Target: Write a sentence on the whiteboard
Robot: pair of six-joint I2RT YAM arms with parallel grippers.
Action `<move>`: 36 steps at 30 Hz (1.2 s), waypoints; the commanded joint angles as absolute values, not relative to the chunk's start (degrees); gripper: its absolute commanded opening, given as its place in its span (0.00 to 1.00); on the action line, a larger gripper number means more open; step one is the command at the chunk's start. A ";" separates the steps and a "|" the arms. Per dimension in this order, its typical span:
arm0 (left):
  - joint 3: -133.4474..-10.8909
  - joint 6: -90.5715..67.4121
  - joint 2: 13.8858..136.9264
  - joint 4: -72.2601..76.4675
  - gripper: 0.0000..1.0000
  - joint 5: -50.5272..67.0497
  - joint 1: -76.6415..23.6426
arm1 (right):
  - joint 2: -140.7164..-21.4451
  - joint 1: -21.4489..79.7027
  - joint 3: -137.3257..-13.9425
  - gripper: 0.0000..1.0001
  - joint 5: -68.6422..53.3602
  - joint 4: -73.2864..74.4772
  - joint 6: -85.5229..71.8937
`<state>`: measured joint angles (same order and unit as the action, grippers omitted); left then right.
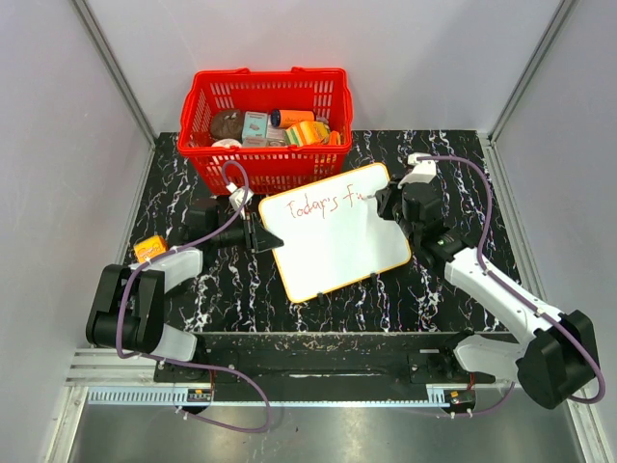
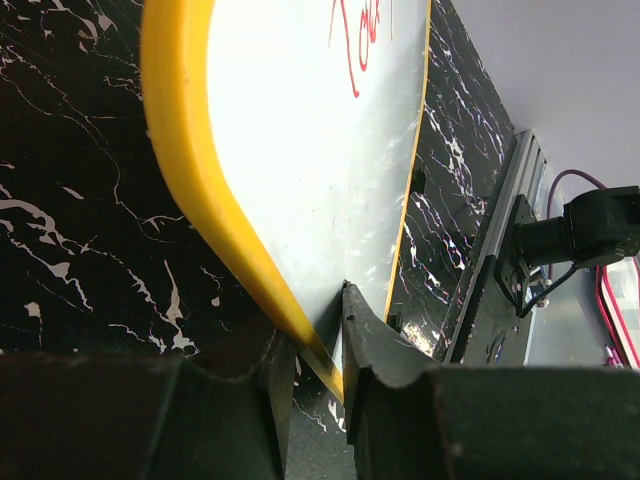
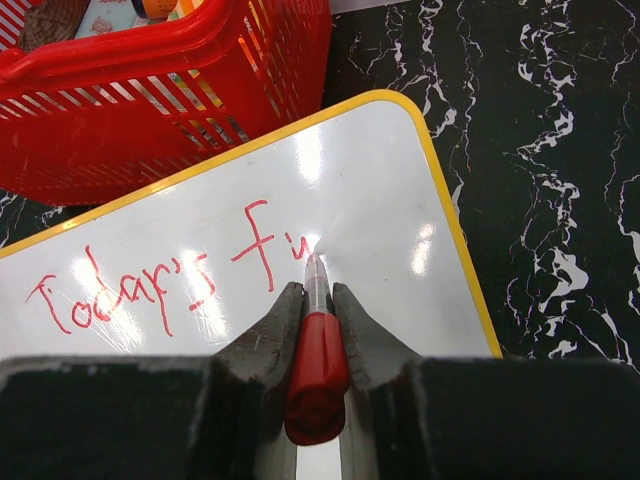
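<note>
Several packaged goods are sitting in the red basket (image 1: 265,125) at the far edge of the worktop (image 1: 443,154): a brown round item (image 1: 228,122) on the left, a pale boxed pack (image 1: 254,126) beside it, and an orange packet (image 1: 307,130) toward the right. Their labels are showing too small to read.

Just near of the basket, the whiteboard (image 1: 333,241) is standing tilted and skewed at the middle of the worktop, its far right corner pointing away from the arms. The sentence (image 3: 160,285) is running in red along the board's far edge, and the right wrist view is giving it as "Today's Fu", the last letters sitting near the far right corner.

At the board's left edge, the left tool (image 2: 315,330) is pinching the yellow rim between its two dark fingers, one on each face of the board. On the right side, the right tool (image 3: 317,300) is pressing together on a red marker (image 3: 317,370), and the marker's tip is touching the white surface right after the "u".

One small orange item (image 1: 149,249) is resting on the worktop at the far left, well apart from the board.
</note>
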<state>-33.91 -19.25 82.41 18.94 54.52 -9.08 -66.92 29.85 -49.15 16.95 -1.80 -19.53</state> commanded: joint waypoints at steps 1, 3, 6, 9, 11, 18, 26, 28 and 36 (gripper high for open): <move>-33.22 -12.39 82.35 17.67 0.00 50.01 -10.55 | -65.48 29.44 -48.87 0.00 17.58 -1.49 -19.51; -33.31 -12.39 82.35 17.67 0.00 50.01 -10.63 | -65.04 29.44 -49.13 0.00 17.84 -1.84 -19.69; -33.22 -12.39 82.35 17.67 0.00 50.10 -10.55 | -63.72 29.36 -49.92 0.00 18.37 -2.90 -19.86; -33.31 -12.39 82.35 17.58 0.00 50.10 -10.55 | -63.63 29.36 -51.24 0.00 19.51 -3.69 -19.60; -33.31 -12.30 82.35 17.58 0.00 50.01 -10.55 | -64.60 29.36 -52.72 0.00 20.04 -3.87 -19.25; -33.40 -12.30 82.53 17.49 0.00 50.01 -10.55 | -67.41 29.00 -55.11 0.00 21.18 -4.48 -19.42; -33.40 -12.22 82.44 17.40 0.00 50.10 -10.55 | -70.40 28.65 -56.25 0.00 20.92 -5.71 -19.60; -33.40 -12.22 82.44 17.40 0.00 50.01 -10.55 | -71.01 28.48 -56.51 0.00 21.53 -5.80 -19.77; -33.40 -12.13 82.35 17.31 0.00 50.01 -10.55 | -70.84 28.21 -55.64 0.00 20.92 -6.50 -20.13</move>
